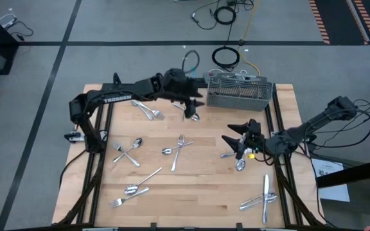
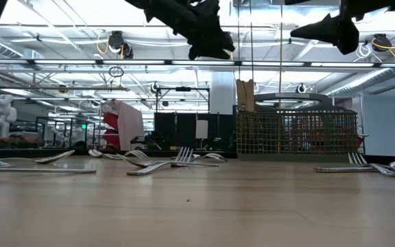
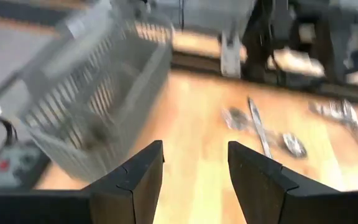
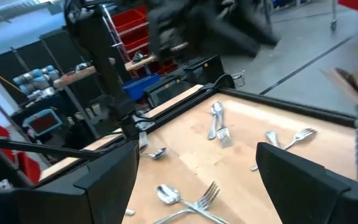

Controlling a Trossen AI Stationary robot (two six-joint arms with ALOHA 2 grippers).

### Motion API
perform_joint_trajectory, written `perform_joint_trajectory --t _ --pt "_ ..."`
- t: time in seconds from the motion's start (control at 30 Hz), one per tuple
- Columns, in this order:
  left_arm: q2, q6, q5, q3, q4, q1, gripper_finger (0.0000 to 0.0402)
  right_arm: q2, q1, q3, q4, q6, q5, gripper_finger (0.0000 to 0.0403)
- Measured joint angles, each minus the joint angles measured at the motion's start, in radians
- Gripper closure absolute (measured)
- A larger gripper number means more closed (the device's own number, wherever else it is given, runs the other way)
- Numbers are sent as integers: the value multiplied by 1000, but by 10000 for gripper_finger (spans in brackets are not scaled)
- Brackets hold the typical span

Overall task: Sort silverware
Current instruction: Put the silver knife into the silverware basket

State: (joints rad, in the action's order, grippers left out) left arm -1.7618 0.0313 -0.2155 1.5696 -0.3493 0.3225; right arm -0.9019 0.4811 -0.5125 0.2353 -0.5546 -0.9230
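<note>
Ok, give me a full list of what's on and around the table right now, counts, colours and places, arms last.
shiny silver metal forks, spoons and knives: over a dozen, exact count unclear; scattered across the table in crossed pairs and singles, none seen in the caddy
grey mesh cutlery caddy: one, at the table's far edge, right of centre
light wooden table: one, with a black frame
black cables: several coils on the grey floor beyond the table
left gripper: dark, open, empty, raised beside the caddy
right gripper: dark, open, empty, above cutlery on the table's right side
</note>
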Motion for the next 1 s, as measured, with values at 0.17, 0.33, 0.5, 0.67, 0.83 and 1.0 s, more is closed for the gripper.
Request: perform_joint_trajectory --t 0.17,0.33,0.5,0.67,0.83,1.0 --pt "-1 -40 57 -23 -48 -74 214 0 -48 0 10 96 1 89" --pt "-2 -78 113 -42 -67 -156 214 0 -112 0 55 237 24 89" --pt "-1 -96 200 -42 -96 -223 214 -2 -194 0 105 308 140 89" --pt "-1 -102 221 -41 -116 -249 214 -3 -253 0 105 304 197 89" --pt "-2 -103 244 -41 -113 -251 214 -3 -272 0 104 302 199 89" --pt "-2 -100 251 -41 -110 -243 214 -3 -273 0 103 302 199 89"
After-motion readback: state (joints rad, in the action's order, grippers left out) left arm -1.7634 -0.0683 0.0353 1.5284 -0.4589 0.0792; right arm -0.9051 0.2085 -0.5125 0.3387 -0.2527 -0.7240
